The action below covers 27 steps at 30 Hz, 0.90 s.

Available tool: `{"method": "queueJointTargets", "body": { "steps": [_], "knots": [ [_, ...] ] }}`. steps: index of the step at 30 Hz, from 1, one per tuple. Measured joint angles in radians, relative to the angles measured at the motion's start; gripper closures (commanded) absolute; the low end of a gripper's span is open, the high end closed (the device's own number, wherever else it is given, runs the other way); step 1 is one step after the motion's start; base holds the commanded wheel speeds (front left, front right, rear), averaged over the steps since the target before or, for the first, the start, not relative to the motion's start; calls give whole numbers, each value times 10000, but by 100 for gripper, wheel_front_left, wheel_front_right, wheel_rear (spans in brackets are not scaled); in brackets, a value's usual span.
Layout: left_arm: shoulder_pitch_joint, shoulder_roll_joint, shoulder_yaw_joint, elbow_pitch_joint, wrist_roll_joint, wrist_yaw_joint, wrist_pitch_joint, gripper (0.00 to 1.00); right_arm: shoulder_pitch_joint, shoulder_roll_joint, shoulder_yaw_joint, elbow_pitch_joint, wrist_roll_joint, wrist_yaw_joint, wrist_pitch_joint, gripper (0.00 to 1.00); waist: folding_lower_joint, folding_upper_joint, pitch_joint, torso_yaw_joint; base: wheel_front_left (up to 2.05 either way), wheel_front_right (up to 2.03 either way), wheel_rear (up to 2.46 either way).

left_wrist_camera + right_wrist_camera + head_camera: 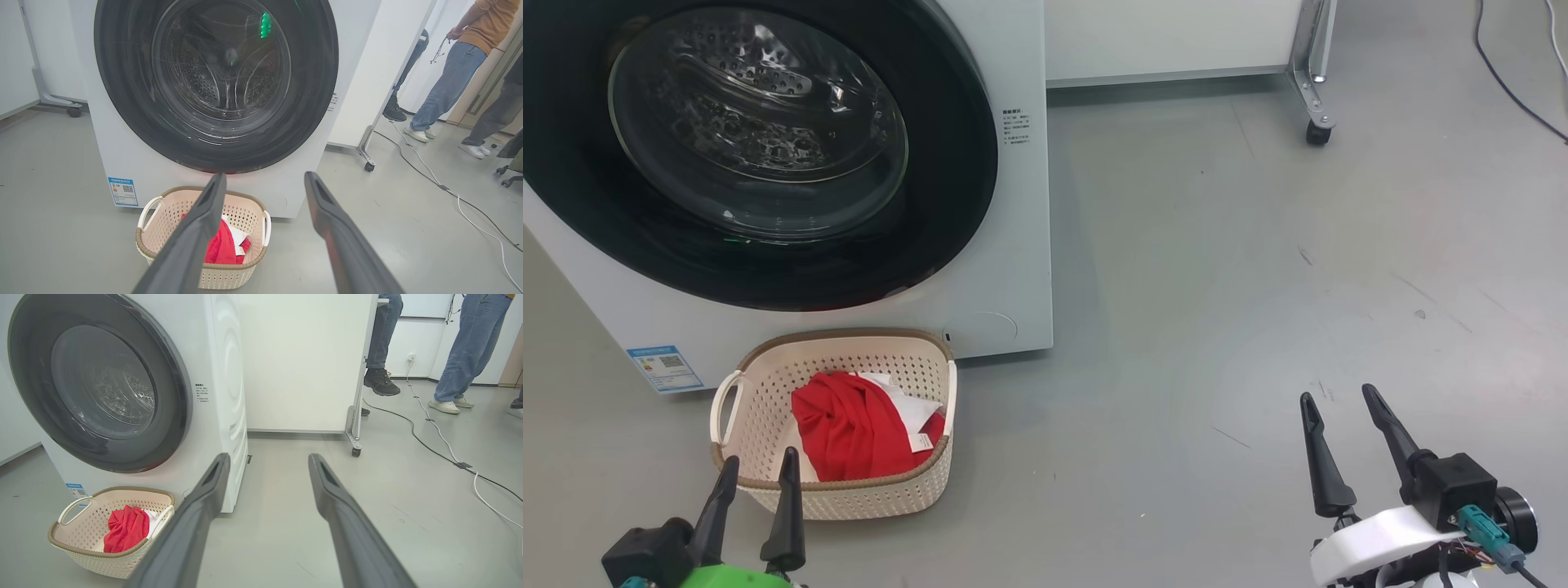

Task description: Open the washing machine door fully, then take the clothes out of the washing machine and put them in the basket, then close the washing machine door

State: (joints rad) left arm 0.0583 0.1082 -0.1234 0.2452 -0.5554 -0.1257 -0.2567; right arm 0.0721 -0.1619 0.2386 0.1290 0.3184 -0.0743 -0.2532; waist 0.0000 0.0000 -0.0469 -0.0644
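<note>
My left end effector (760, 456) and right end effector (1338, 394) both wide open, empty; clothes (849, 433) in basket (849, 335), washing machine door (760, 131) closed.

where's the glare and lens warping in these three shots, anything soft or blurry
Head view: even light, white glare streaks on the round black-rimmed glass washing machine door. Left wrist view: green glint on that glass, and the close dark left gripper looks slightly soft. Right wrist view: wide-angle bowing along the edges of the big white washing machine.
</note>
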Motion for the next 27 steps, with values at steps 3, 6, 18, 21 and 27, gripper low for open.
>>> {"method": "queueJointTargets", "body": {
  "steps": [3, 6, 18, 21, 27],
  "knots": [
    [0, 2, -10, 0, -79, 0, 0, 0, 0, 4, -13, -17, -40, 0, 0, 0, 0, 0, 12, -8, 0, 0, 0],
    [2, 2, -17, 0, -94, 0, 0, 0, 0, 10, -29, -40, -40, 0, 0, 0, 0, 0, 17, -12, 0, 0, 0],
    [2, 10, 23, -21, -163, 0, 0, 0, 12, 40, -75, -100, -42, 0, 0, 0, 0, 0, 6, 4, 0, 0, 0],
    [2, 8, 58, -27, -165, 0, 0, 0, 33, 48, -96, -104, -42, 0, 0, 0, 0, 0, -3, 15, 0, 0, 0],
    [5, 8, 128, -153, -253, 0, 0, 0, 93, 75, -104, -127, -54, 2, 0, 0, 0, 0, -21, 25, 0, 0, 0]
  ]
}}
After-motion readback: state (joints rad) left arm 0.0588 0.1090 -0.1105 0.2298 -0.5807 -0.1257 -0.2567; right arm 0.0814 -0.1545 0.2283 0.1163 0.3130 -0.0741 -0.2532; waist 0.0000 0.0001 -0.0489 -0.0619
